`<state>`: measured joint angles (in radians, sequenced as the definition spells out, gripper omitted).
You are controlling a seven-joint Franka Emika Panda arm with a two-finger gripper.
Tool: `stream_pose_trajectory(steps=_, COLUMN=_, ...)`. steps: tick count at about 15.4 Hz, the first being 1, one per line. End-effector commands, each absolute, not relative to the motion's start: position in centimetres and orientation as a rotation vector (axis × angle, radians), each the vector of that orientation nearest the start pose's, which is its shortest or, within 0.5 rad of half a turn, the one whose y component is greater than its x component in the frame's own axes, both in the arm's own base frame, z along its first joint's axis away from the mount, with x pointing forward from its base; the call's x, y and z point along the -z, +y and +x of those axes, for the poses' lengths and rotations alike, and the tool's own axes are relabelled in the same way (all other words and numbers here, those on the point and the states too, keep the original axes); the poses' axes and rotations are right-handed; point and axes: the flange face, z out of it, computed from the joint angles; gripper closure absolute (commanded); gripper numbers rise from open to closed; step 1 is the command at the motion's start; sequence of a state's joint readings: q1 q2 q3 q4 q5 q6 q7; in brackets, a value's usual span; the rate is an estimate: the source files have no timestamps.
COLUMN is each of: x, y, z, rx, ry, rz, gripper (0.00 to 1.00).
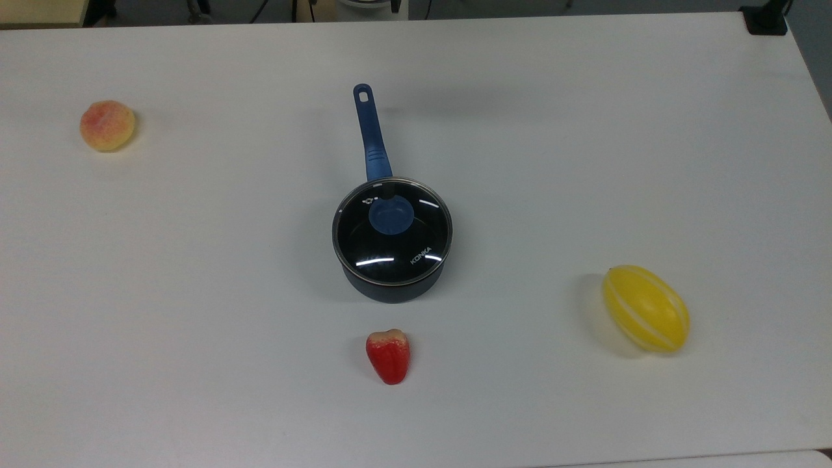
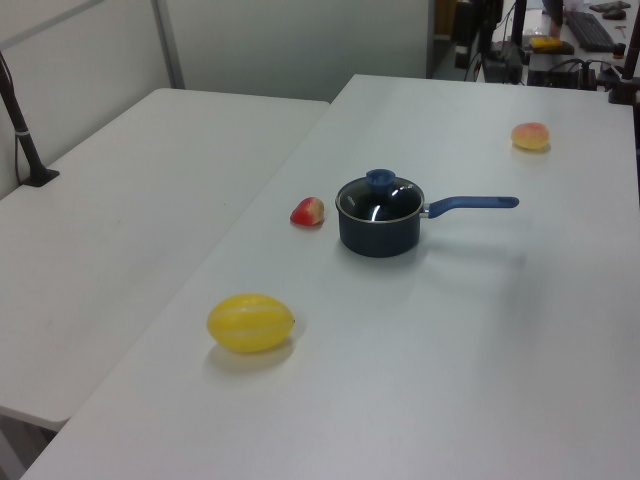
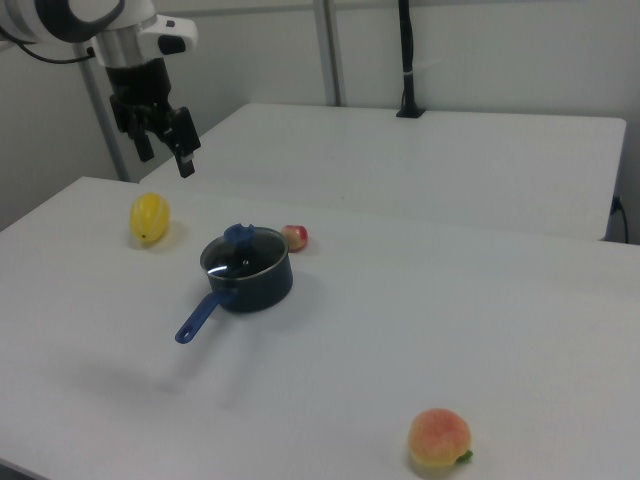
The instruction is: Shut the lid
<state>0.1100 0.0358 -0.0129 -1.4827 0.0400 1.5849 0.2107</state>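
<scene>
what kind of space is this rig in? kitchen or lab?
Likely a lab or office workspace, not a kitchen. A Franka arm's gripper hangs over plain white tables, a lidded saucepan sits among toy fruit such as a yellow melon, and cluttered desks stand behind.
</scene>
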Motion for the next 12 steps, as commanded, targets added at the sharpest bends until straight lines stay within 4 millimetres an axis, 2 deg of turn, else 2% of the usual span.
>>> stream_pose_trajectory(steps=1, x=-63.2, y=6.0, z=53.4, rx=0.038, ry=0.188, rz=-3.067, gripper=0.0)
stream_pose_trajectory(steps=3, x=-63.5, y=5.7, z=53.6, rx=0.088, ry=0.156, rz=-3.062, gripper=0.0)
stream_pose_trajectory(steps=7, x=-63.7, y=4.1, z=54.9, rx=0.218, ry=-0.17, rz=-3.064, gripper=0.0)
stream_pose_trajectory(steps=12, x=-63.6, y=4.1, z=54.9, rx=0.207, ry=-0.18, rz=-3.073, gripper=0.0)
